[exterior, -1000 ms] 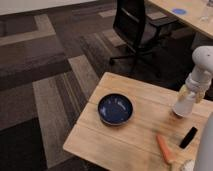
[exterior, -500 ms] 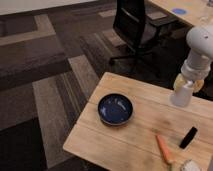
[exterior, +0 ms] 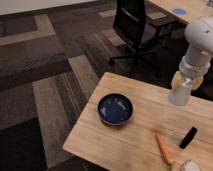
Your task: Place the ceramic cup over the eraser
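The carpet [exterior: 45,75] fills the left and upper part of the camera view. The bench [exterior: 130,140] occupies the lower right, and we take it as the working surface for every item below. A black chair [exterior: 135,25] stands on the carpet beyond the bench's far edge, clear of the work.

The white arm [exterior: 200,35] comes in from the upper right and points down over the far right part of the bench. The gripper [exterior: 181,86] sits at its lower end. We judge the fingers to be closed on the cup [exterior: 179,97], which hangs directly beneath them. The cup appears upright and well above the bench. We judge that it is carried at this height so that it passes over the other items without striking them.

The dark blue bowl [exterior: 115,109] rests near the left edge of the bench, well apart from the cup and outside the direct path to the target.

The orange stick [exterior: 163,147] lies near the front right edge, just beside the eraser but apart from it.

The eraser [exterior: 188,137] lies flat on the bench, tilted, nearer to us than the cup. We judge the carry step to be in hand: the cup must travel toward the front edge until it stands above the eraser, and the orange stick leaves little margin on the left.
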Robot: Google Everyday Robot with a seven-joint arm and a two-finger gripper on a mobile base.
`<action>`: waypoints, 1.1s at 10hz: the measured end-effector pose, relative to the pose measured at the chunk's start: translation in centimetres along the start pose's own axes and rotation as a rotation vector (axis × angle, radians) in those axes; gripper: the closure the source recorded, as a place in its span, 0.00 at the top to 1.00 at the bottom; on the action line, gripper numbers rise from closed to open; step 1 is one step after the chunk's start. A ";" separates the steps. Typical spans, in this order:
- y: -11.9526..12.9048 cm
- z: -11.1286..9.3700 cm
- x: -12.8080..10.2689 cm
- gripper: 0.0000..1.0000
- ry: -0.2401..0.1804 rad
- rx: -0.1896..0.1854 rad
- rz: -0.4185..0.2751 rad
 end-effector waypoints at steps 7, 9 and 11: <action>-0.3 -1.7 9.2 0.02 -0.082 0.028 -0.023; -2.5 -0.8 11.1 0.02 -0.074 0.012 0.046; -4.2 0.5 13.3 0.02 -0.064 -0.005 0.066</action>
